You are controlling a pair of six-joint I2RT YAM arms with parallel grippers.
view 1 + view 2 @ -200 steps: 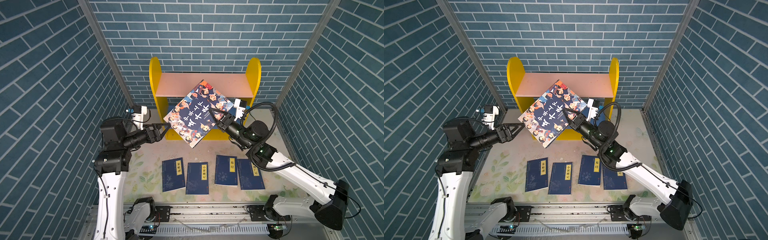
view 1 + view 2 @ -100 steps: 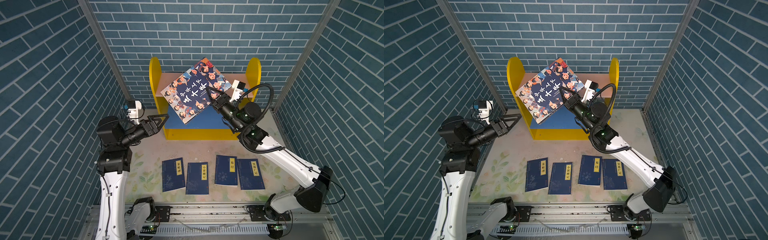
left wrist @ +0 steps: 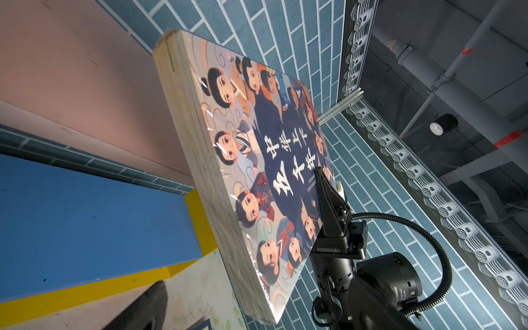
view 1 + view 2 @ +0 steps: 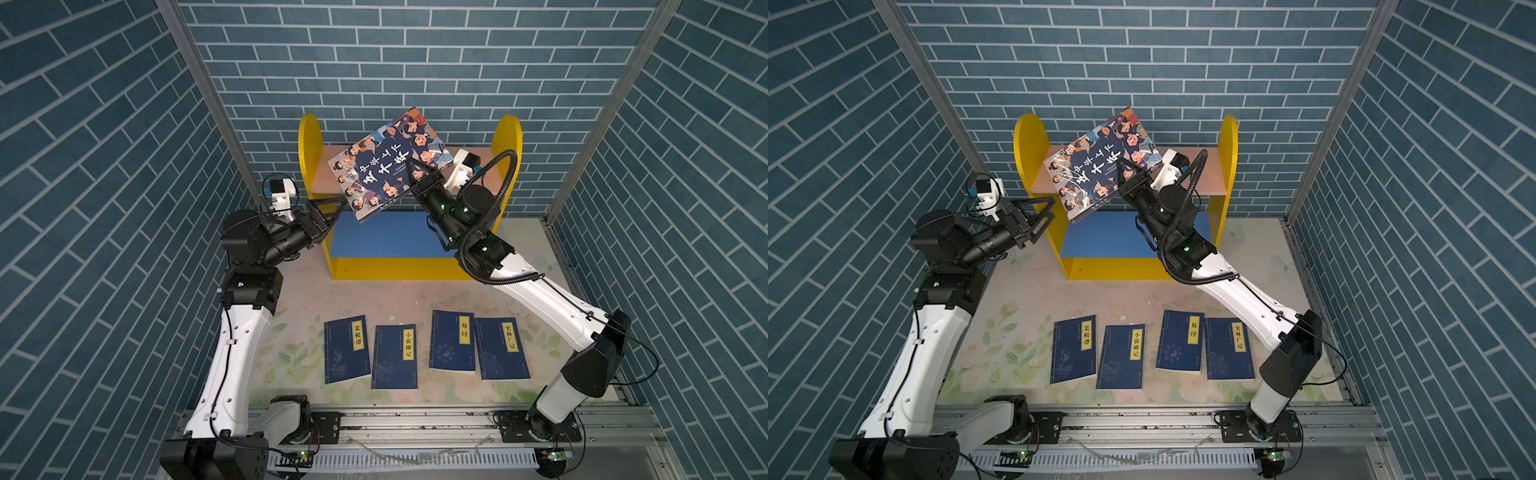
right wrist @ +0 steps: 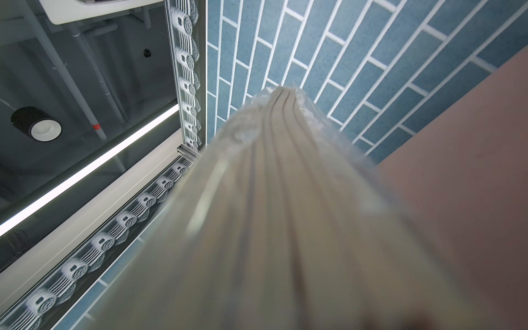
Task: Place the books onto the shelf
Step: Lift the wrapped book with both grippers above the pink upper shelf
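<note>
The large book with cartoon faces hangs tilted over the pink upper board of the shelf, its lower corner above the blue board. My right gripper is shut on its right edge. The right wrist view shows only the page edge. My left gripper stands open close by the book's lower left edge; whether they touch I cannot tell. In the left wrist view the book's cover fills the middle. Several navy books lie flat in a row at the front.
Blue brick walls close in on the left, back and right. A metal rail runs along the front edge of the floral mat. The shelf's yellow right panel stands just behind my right wrist.
My right gripper has lifted the cartoon book from in front of the shelf up and back over the pink board. My left gripper has opened wider, moved forward and risen towards the book's lower edge.
</note>
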